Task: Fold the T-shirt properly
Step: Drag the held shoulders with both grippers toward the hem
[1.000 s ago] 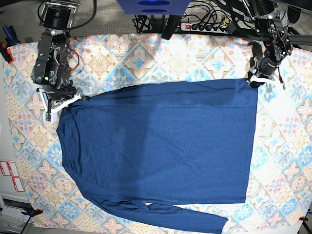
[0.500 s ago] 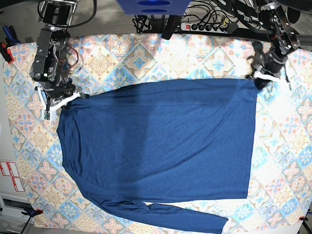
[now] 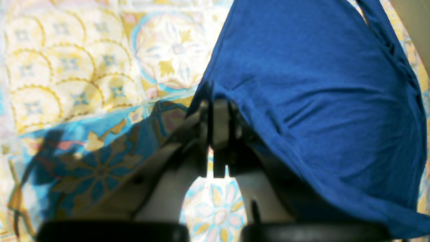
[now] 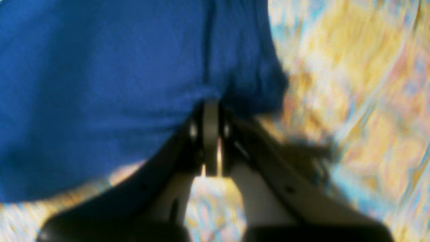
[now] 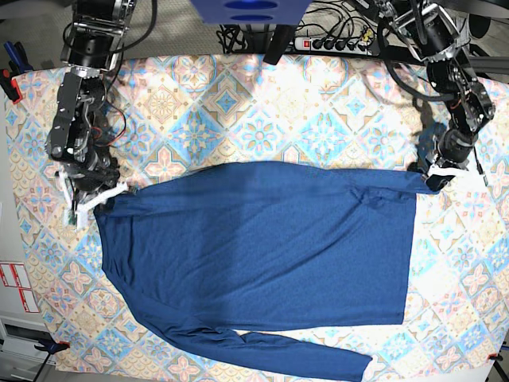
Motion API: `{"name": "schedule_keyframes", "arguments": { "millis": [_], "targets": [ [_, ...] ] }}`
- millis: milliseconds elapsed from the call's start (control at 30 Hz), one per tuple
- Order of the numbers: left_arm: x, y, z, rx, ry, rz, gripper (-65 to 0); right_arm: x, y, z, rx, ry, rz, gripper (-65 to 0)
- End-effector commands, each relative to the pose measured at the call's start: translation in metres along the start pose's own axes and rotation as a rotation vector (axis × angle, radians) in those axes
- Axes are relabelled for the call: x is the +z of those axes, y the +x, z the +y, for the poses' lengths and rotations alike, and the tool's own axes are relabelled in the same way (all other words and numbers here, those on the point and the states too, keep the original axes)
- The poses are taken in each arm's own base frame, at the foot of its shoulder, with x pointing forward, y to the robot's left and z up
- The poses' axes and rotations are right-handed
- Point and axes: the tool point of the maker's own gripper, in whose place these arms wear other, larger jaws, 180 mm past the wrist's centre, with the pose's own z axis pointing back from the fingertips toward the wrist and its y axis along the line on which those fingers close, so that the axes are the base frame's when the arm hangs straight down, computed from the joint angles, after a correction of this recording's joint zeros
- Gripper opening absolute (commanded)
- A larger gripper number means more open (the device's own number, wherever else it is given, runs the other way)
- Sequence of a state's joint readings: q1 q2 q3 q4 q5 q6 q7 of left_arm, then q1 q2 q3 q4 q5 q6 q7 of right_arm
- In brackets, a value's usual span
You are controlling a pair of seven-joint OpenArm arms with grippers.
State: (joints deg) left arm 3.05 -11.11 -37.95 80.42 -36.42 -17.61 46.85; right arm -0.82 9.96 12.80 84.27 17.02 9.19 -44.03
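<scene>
Jaws of the left gripper (image 3: 215,134) and the right gripper (image 4: 211,134) are each clamped on a far corner of the T-shirt (image 5: 262,255). It lies spread on the patterned cloth (image 5: 262,103) covering the counter, 1 sleeve along the near edge.

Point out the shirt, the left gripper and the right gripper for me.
shirt (image 5: 262,239), base view, middle of the body panel.
left gripper (image 5: 433,173), base view, closed tips at the shirt's corner.
right gripper (image 5: 102,196), base view, closed tips at the shirt's other corner.
</scene>
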Motion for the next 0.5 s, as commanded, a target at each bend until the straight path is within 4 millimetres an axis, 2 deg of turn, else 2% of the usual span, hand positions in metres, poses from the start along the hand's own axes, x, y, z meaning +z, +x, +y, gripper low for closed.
{"name": "schedule_keyframes", "arguments": {
  "millis": [0,300,467],
  "targets": [
    [0.000,0.022,-0.006,-0.007,-0.023,-0.060,-65.0,0.000,0.019,-0.004,0.002,-0.006,-0.049,-64.7],
    [-0.026,0.037,-0.022,0.061,-0.062,-0.077,-65.0,-0.025,0.042,-0.003,-0.047,0.004,-0.066,-64.6],
    [-0.034,0.053,-0.033,0.004,-0.046,-0.092,-65.0,-0.040,0.049,-0.001,-0.077,0.012,-0.060,-64.5]
  ]
}}
